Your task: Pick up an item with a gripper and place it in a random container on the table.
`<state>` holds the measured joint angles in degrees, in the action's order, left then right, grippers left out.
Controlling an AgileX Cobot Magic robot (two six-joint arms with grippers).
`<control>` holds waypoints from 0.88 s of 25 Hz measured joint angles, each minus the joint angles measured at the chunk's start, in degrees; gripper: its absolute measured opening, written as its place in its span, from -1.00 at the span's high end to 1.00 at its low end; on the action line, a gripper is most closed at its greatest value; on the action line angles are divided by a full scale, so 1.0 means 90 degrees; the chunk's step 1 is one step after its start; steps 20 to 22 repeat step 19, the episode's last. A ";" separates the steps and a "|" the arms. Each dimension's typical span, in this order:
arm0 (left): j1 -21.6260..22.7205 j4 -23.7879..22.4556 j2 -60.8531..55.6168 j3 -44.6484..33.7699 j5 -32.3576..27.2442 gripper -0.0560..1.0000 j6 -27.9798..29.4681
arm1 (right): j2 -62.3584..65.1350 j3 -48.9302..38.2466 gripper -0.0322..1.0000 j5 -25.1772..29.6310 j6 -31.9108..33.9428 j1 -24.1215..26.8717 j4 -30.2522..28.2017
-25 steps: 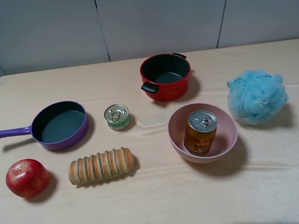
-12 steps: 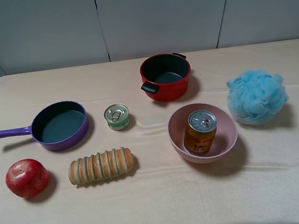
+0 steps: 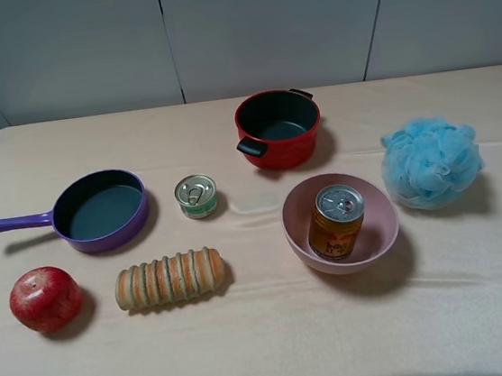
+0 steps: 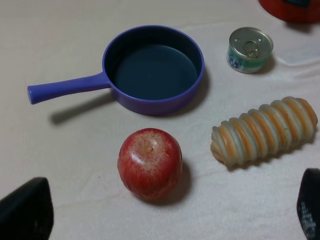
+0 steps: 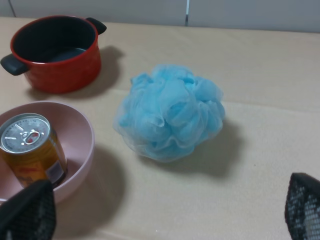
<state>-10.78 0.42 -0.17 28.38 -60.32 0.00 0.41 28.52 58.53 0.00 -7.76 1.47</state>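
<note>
The orange-yellow drink can (image 3: 336,222) stands upright inside the pale pink bowl (image 3: 375,203) at the right middle of the beige table (image 3: 278,348). The right wrist view shows the can (image 5: 31,150) in the bowl (image 5: 80,130). Neither arm shows in the high view. My right gripper (image 5: 165,215) is open and empty, held well above the table. My left gripper (image 4: 167,217) is open and empty, its dark fingertips (image 4: 25,212) wide apart well away from the red apple (image 4: 150,162).
A red two-handled pot (image 3: 278,128) stands at the back, with a blue mesh sponge (image 3: 431,161) to the right of the bowl. A purple long-handled pan (image 3: 99,209), a short green-labelled tin (image 3: 197,196), the apple (image 3: 45,299) and a ridged bread loaf (image 3: 170,278) lie on the left.
A small dark tip at the lower left edge of the high view a second ago has gone out of view. Nothing on the table has moved.
</note>
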 joint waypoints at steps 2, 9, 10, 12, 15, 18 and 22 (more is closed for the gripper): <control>0.0000 0.0000 0.0000 0.0000 0.0000 -0.98 0.0000 | 0.0000 0.0000 -0.41 0.0000 0.0000 0.0000 0.0004; 0.0000 -0.0047 0.0000 0.0000 0.0000 -0.98 0.0000 | 0.0000 0.0000 -0.41 0.0000 0.0000 0.0000 0.0004; 0.0000 -0.0047 0.0000 0.0000 0.0000 -0.98 0.0000 | 0.0000 0.0000 -0.41 0.0000 0.0000 0.0000 0.0004; 0.0000 -0.0047 0.0000 0.0000 0.0000 -0.98 0.0000 | 0.0000 0.0000 -0.41 0.0000 0.0000 0.0000 0.0004; 0.0000 -0.0047 0.0000 0.0000 0.0000 -0.98 0.0000 | 0.0000 0.0000 -0.41 0.0000 0.0000 0.0000 0.0004; 0.0000 -0.0047 0.0000 0.0000 0.0000 -0.98 0.0000 | 0.0000 0.0000 -0.41 0.0000 0.0000 0.0000 0.0004; 0.0000 -0.0047 0.0000 0.0000 0.0000 -0.98 0.0000 | 0.0000 0.0000 -0.41 0.0000 0.0000 0.0000 0.0004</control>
